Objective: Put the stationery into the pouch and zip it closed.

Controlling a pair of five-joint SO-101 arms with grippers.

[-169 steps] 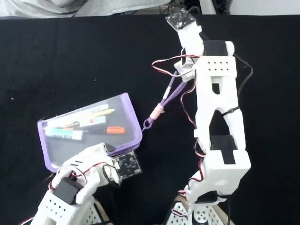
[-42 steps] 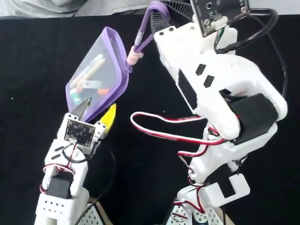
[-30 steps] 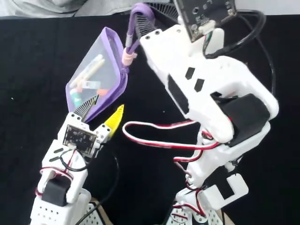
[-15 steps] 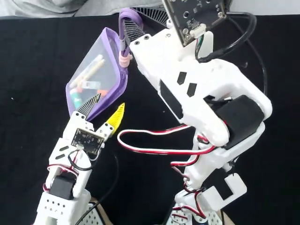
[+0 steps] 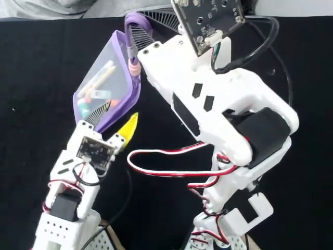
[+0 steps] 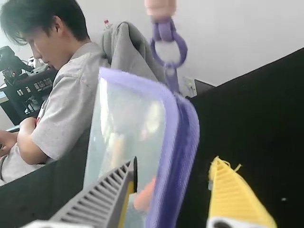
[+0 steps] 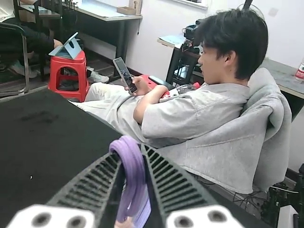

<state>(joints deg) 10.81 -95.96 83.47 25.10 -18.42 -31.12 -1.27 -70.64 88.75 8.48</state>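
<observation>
Purple strap, pinched between the fingers of the right gripper, carries the pouch clear of the black table, near its far edge and left of its middle. The pouch hangs tilted, and the stationery is visible inside through its clear face. The left gripper sits at the pouch's lower corner with its fingers spread.

In the high view the grey finger overlaps the clear face and the yellow finger lies beside the purple border. The left wrist view places that border between the two fingers, but whether either one touches it cannot be made out. There the stationery appears as blurred pale and orange shapes, and the pink bead above the pull ring is cut off by the frame. The right wrist view shows the strap running down between ribbed fingers, its lower end cut off by the frame's bottom edge. Whether the zip is closed cannot be determined.
</observation>
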